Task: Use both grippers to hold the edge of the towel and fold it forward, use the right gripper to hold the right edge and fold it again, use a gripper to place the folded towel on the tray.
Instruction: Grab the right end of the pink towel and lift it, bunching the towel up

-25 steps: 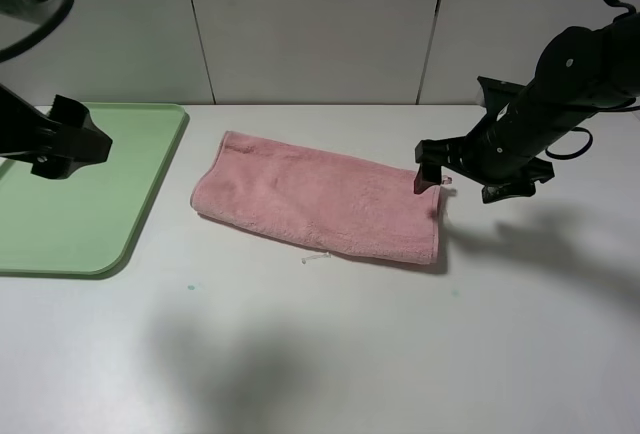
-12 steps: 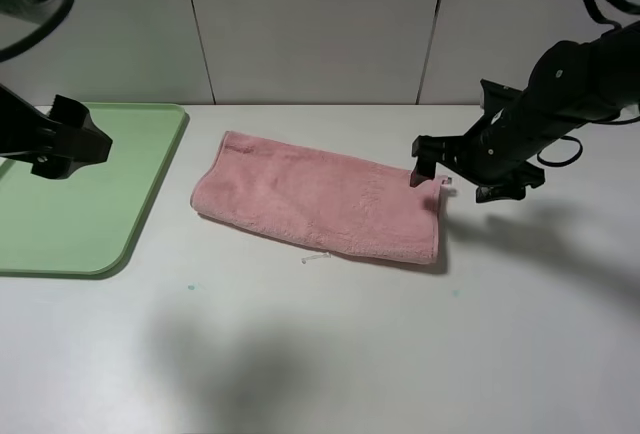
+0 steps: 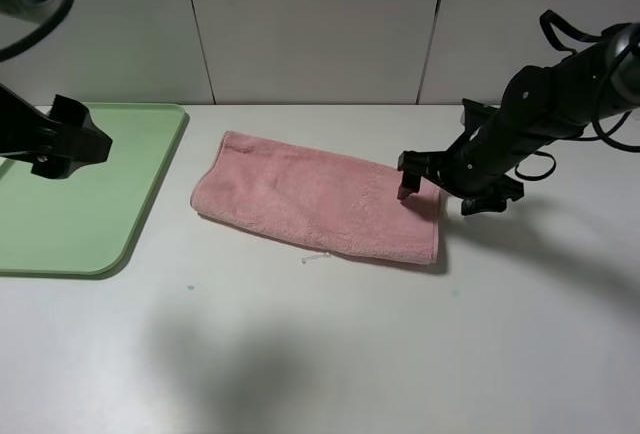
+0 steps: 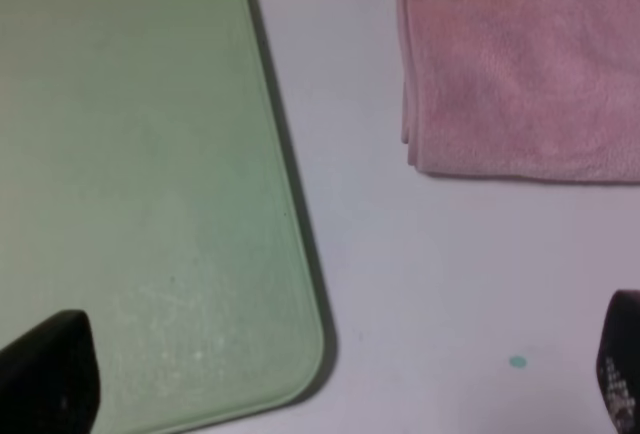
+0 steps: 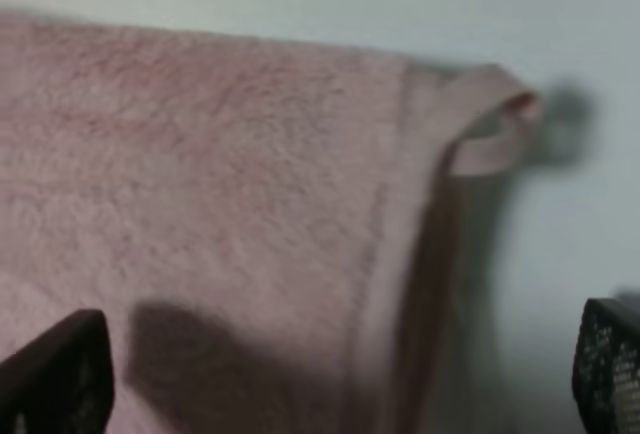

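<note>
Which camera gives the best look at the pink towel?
The exterior high view: the towel shows there at full length, folded into a long strip beside the tray. The left wrist view catches only one end with its layered edges; the right wrist view gives a blurry close-up of the other end and a small loop.

The tray (image 3: 100, 204) runs off the exterior view's left edge, and the towel (image 5: 220, 214) looks blurred in the right wrist view.

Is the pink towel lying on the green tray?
No, the towel lies on the white table beside the tray, with a strip of bare table between them.
</note>
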